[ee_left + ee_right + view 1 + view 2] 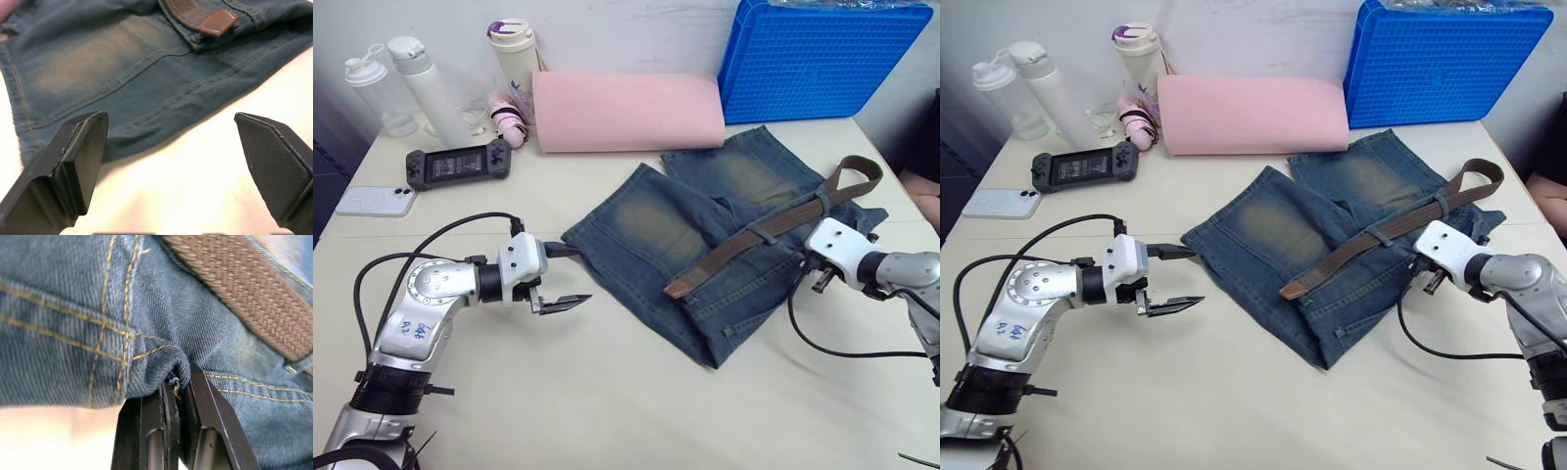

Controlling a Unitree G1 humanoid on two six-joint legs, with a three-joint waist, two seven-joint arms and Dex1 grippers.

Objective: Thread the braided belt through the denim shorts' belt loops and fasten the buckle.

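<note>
The denim shorts lie flat mid-table, waistband toward my right. The braided belt runs along that waistband under two belt loops. Its brown leather tip rests on the denim, and its far end curls back at the right. The buckle is hidden. My left gripper hovers open just left of the shorts' leg hem, with nothing between its fingers. My right gripper is shut on a fold of the shorts' denim edge below the belt.
A pink foam roll and a blue crate stand at the back. Bottles, a tumbler, a game controller and a phone sit back left. Bare tabletop lies in front of the shorts.
</note>
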